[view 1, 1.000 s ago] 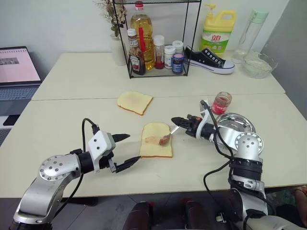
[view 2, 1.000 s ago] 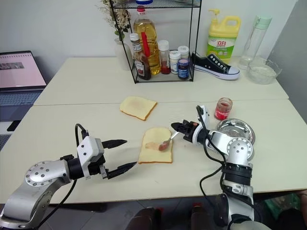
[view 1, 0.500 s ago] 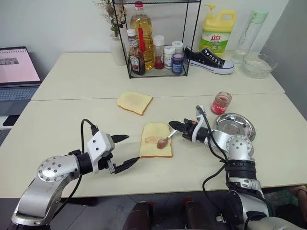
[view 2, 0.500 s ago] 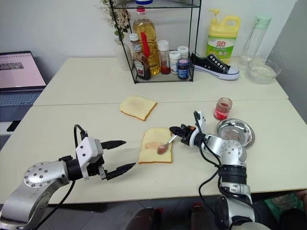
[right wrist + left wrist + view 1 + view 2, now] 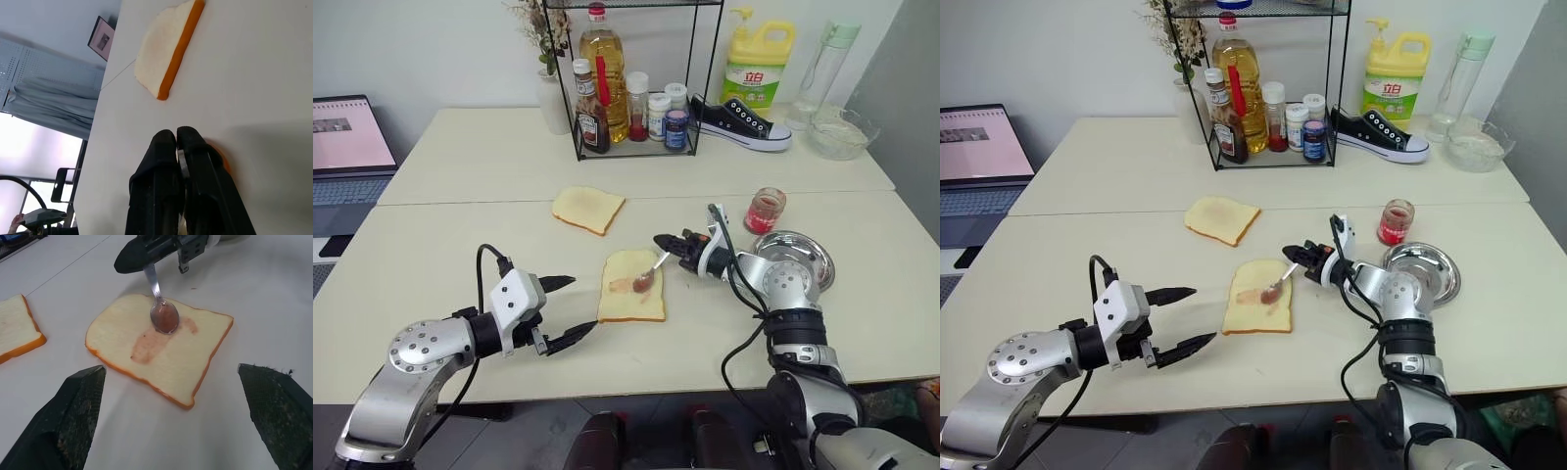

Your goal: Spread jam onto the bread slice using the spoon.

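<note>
The bread slice (image 5: 626, 305) lies flat on the near table, with a pinkish smear of jam (image 5: 146, 343) across its middle. My right gripper (image 5: 668, 242) hovers at the slice's far right corner, shut on the handle of the spoon (image 5: 651, 273). The spoon's bowl (image 5: 163, 316) holds jam and rests on the slice beside the smear. A short glass jar of red jam (image 5: 765, 210) stands further right. My left gripper (image 5: 582, 304) is open, low over the table just left of the slice, and holds nothing.
A second slice (image 5: 587, 208) lies behind the first. A round steel dish (image 5: 793, 257) sits by my right arm. On the far table are a wire rack of bottles (image 5: 631, 98), a shoe (image 5: 739, 121), a detergent bottle (image 5: 757, 65) and a glass bowl (image 5: 842, 132). A laptop (image 5: 347, 147) is far left.
My right gripper has eased a little left and away with the spoon, and its forearm has swung in. The spoon's bowl has shifted slightly over the slice. The left arm has stayed still.
</note>
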### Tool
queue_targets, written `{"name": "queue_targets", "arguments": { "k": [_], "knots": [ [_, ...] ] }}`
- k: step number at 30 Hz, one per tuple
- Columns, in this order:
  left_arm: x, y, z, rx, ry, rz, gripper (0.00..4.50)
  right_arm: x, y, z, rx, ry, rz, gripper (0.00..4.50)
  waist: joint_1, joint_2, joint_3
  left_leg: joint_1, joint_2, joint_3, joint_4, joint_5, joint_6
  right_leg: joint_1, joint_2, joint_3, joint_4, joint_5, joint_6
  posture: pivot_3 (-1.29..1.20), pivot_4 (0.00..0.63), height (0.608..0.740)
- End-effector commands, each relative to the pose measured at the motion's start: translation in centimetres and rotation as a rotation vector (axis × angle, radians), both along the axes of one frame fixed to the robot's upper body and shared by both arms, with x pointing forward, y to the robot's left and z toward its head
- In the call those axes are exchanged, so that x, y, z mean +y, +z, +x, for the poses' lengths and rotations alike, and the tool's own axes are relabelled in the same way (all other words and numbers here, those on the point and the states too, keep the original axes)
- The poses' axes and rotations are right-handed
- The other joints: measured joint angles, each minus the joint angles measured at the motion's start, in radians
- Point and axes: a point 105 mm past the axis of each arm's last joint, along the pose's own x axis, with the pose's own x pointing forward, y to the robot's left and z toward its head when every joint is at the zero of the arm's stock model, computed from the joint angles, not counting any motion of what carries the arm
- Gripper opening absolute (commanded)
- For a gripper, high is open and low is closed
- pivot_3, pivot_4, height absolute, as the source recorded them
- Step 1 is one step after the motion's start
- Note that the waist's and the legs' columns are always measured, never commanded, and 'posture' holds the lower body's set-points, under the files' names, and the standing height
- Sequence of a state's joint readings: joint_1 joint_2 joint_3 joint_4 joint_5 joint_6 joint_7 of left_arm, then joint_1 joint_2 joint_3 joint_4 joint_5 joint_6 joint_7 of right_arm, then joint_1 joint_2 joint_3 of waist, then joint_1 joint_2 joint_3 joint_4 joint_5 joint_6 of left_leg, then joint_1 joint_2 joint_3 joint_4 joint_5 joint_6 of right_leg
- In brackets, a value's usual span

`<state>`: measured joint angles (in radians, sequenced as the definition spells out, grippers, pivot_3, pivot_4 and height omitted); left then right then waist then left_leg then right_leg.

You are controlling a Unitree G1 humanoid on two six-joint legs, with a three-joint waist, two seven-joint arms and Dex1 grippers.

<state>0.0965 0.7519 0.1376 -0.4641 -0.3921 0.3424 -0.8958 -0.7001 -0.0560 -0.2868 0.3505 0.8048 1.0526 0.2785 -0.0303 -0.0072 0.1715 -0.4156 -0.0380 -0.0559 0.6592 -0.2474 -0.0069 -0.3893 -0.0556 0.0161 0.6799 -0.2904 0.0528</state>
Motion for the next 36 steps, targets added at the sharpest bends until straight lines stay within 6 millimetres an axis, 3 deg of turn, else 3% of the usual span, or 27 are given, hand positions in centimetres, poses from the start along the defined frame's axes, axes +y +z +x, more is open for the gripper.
{"name": "queue_targets", "arguments": {
  "k": [1,13,24,30,36],
  "knots": [
    [0.0,1.3,-0.1,-0.053,-0.012,0.013,4.50,0.4,1.5,0.4,-0.047,-0.005,0.023,0.03,0.000,0.000,0.000,0.000,0.000,0.000,0.000,0.000,0.000,0.000,0.000,0.000,0.000,0.000,0.000,0.00,0.150,0.740],
    [-0.2,1.3,0.0,-0.056,-0.010,0.008,4.50,1.5,1.9,1.6,-0.043,-0.057,0.054,0.03,0.000,0.000,0.000,0.000,0.000,0.000,0.000,0.000,0.000,0.000,0.000,0.000,0.000,0.000,0.000,0.00,0.150,0.740],
    [-0.2,1.3,0.1,-0.059,-0.006,0.007,4.50,0.9,2.0,2.3,-0.045,-0.090,0.055,0.03,0.000,0.000,0.000,0.000,0.000,0.000,0.000,0.000,0.000,0.000,0.000,0.000,0.000,0.000,0.000,0.00,0.150,0.740],
    [0.0,1.6,0.5,-0.061,0.007,0.001,4.50,0.1,3.9,1.8,-0.072,-0.074,0.095,0.03,0.000,0.000,0.000,0.000,0.000,0.000,0.000,0.000,0.000,0.000,0.000,0.000,0.000,0.000,0.000,0.00,0.150,0.740],
    [1.5,3.2,2.5,-0.105,0.064,-0.008,4.50,-1.4,7.0,-0.2,-0.140,-0.051,0.112,0.03,0.001,0.001,0.000,0.000,0.000,0.000,0.000,0.000,0.000,0.000,0.000,0.000,0.000,0.000,0.000,0.00,0.150,0.740]
  ]
}}
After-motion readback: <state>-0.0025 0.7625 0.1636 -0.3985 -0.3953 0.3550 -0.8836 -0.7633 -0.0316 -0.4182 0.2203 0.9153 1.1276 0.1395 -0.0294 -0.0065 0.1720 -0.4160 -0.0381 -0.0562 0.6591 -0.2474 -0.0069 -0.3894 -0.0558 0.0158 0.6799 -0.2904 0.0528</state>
